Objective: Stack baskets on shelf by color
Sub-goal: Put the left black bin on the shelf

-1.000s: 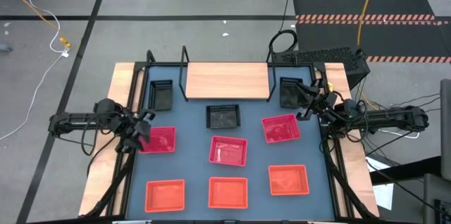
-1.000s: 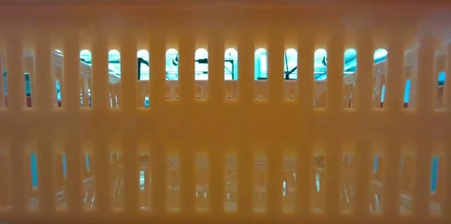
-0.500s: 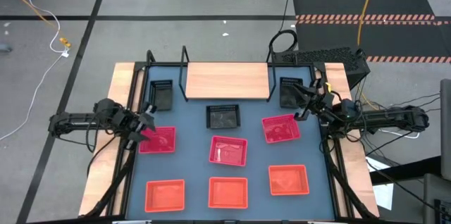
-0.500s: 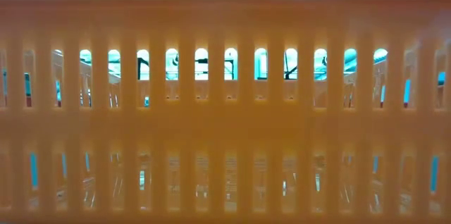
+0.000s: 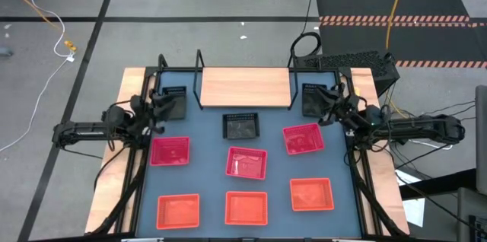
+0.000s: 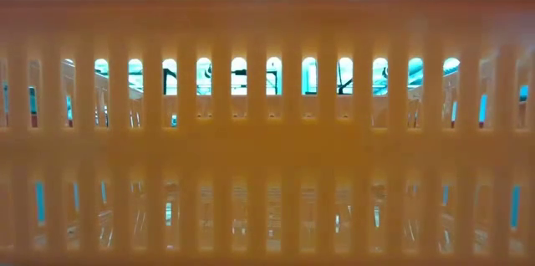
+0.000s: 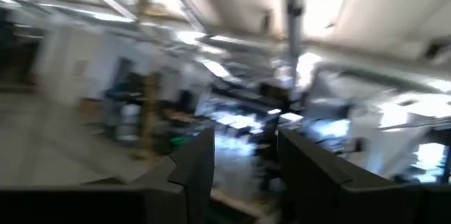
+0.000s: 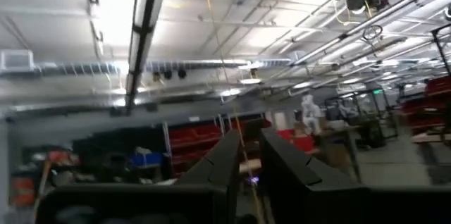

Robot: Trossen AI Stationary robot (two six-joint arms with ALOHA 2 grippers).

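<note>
None of the nine baskets had reached the shelf [image 5: 245, 87], whose wooden board lay bare at the back of the tabletop [image 5: 207, 139]. Three black baskets sat nearest it: one at the back left [image 5: 174, 103], one at the back right [image 5: 313, 100], one in the middle [image 5: 241, 126]. The pinkish-red baskets [image 5: 246, 162] made the row in front, and the orange-red baskets [image 5: 246, 207] lined the near edge, one of them filling the low view.

The step in hand looked like the first pick-up, both arms going for black baskets. The left pincer [image 5: 160, 110] hovered at the back-left black basket, fingers a fair way apart in its wrist view and holding nothing. The right pincer [image 5: 329, 107] hung at the back-right black basket, its fingers separated by only a slim gap and also empty. Both wrist cameras pointed up at the room's ceiling, so neither showed a basket.

Next, each pincer would probably need to tip down and close on a basket rim.

A second earlier the left pincer had been over the left pinkish-red basket [image 5: 170, 151]; it had since swung back to the black one. The right pincer had crept slightly towards its black basket.
</note>
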